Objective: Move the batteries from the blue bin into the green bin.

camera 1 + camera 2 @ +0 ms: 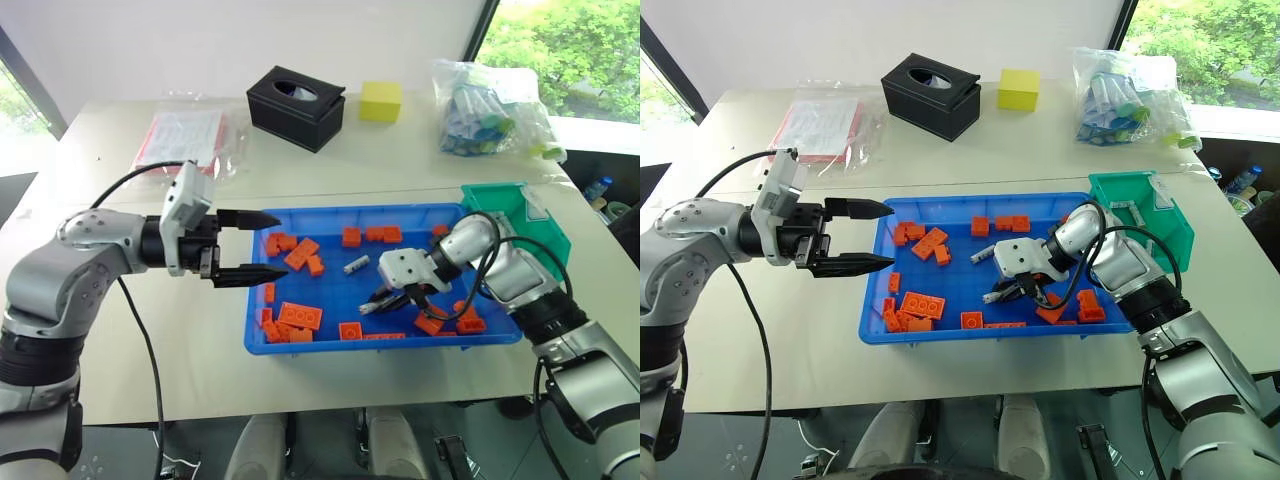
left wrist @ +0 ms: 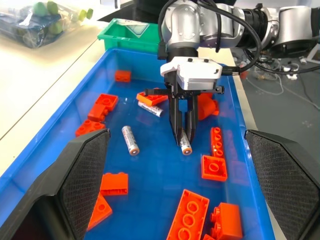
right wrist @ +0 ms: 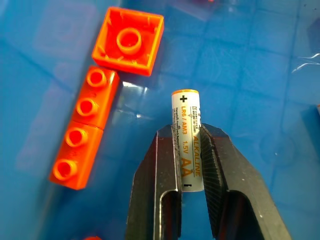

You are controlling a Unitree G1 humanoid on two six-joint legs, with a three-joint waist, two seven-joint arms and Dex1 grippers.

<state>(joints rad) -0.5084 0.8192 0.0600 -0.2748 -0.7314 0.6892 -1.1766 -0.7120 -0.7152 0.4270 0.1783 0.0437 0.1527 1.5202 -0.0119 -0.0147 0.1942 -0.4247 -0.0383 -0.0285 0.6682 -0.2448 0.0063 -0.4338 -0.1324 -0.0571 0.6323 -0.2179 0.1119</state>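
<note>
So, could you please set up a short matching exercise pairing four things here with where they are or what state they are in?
Things:
1. right gripper
2. left gripper
3. green bin
4. yellow cube

States or places:
A. far side of the table, beside the black box
B. open, holding nothing
C. against the blue bin's end
D. shut on a battery

Pairs: 1-D, 2-B, 3-C, 4-A

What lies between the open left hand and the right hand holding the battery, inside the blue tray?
In the left wrist view, bare blue plastic tray floor, flanked by one loose silver battery and an orange studded brick.
</note>
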